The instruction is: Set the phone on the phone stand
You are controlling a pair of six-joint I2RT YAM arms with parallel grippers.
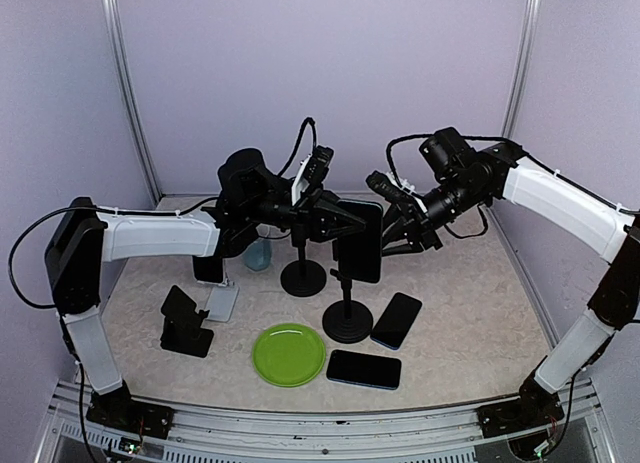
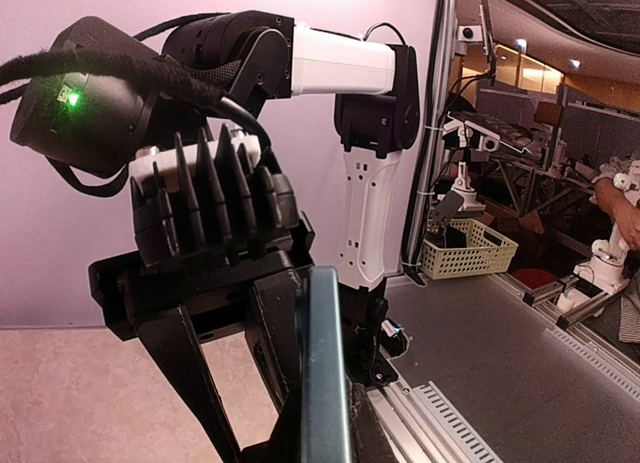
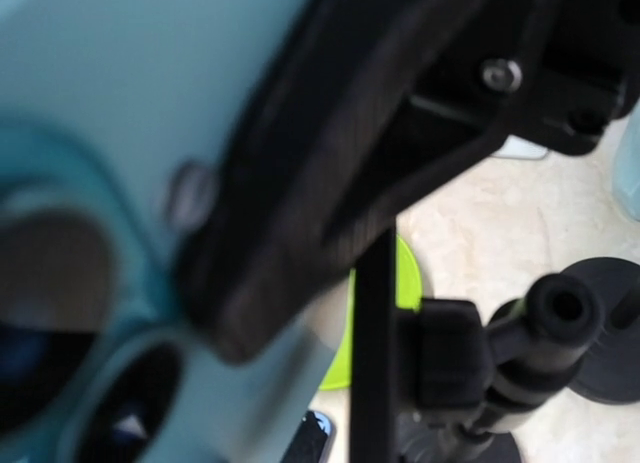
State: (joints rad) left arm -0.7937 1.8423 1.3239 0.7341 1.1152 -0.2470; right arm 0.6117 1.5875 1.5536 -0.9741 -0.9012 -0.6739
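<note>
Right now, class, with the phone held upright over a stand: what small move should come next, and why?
Probably ease the phone slightly down into the phone stand beneath it. The left gripper is shut on the phone, which hangs upright just above the stand, apparently not seated; the right gripper is beside it.

The phone [image 1: 361, 241], teal-backed with a dark screen, hangs upright above the table [image 1: 470, 293], at the top of the phone stand [image 1: 347, 321]. The stand is black, a thin pole on a round base, upright mid-table, slightly toward the near edge.
</note>
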